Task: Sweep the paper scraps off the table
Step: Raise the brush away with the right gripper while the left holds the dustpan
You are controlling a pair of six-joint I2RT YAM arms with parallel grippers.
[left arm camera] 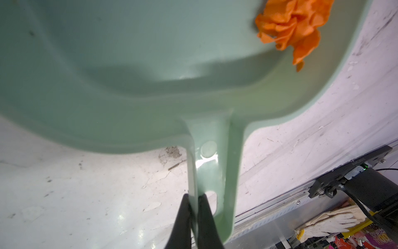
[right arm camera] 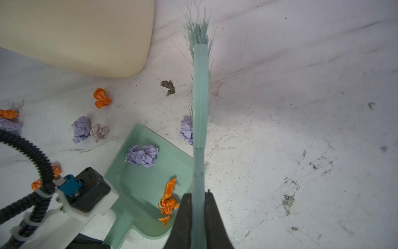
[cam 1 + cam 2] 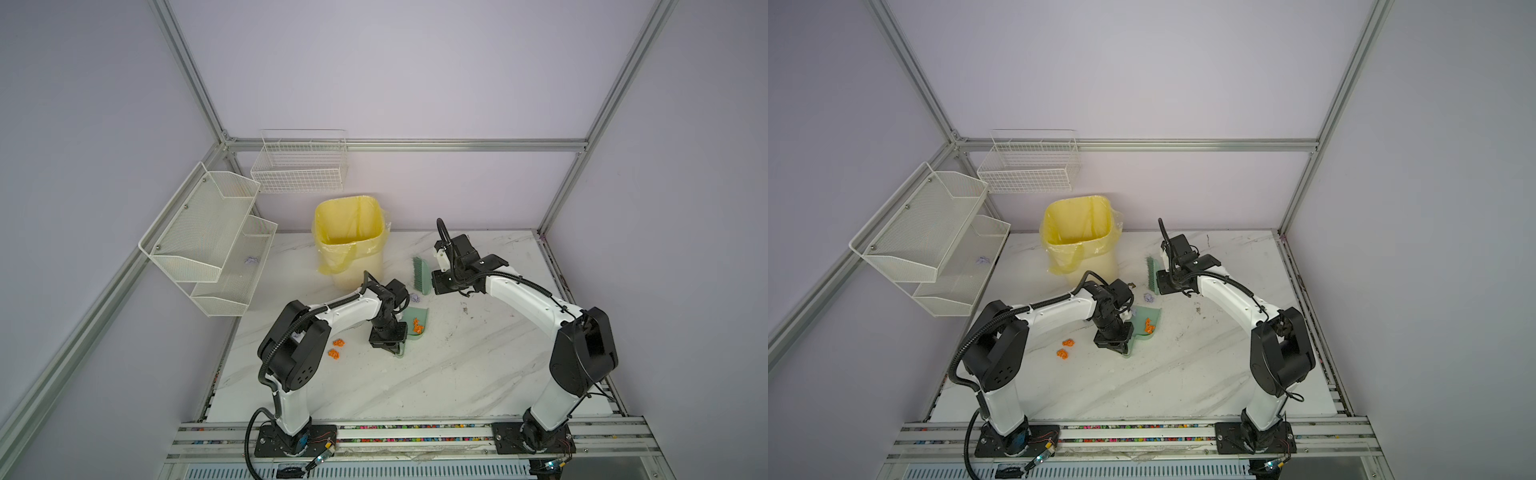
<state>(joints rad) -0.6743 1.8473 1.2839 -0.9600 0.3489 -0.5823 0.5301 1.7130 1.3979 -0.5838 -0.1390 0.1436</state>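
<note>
My left gripper (image 1: 193, 197) is shut on the handle of the green dustpan (image 1: 129, 54), which lies on the table (image 3: 457, 374) in both top views (image 3: 420, 312) (image 3: 1152, 313). An orange scrap (image 2: 168, 200) and a lilac scrap (image 2: 142, 155) lie in the pan. My right gripper (image 2: 199, 195) is shut on the handle of a green brush (image 2: 200, 97), held above the table beyond the pan's far edge (image 3: 419, 272). Paper scraps lie loose on the table: a lilac one (image 2: 187, 130) beside the brush, two orange ones (image 3: 339, 342) (image 3: 333, 353) beside the left arm, others (image 2: 81, 129) near the bin.
A cream bin with a yellow liner (image 3: 349, 237) stands at the back, just behind the dustpan. White mesh shelves (image 3: 208, 232) hang on the left wall with a lilac wad (image 3: 250, 260) inside, and a wire basket (image 3: 299, 162) hangs behind. Dark smudges mark the tabletop.
</note>
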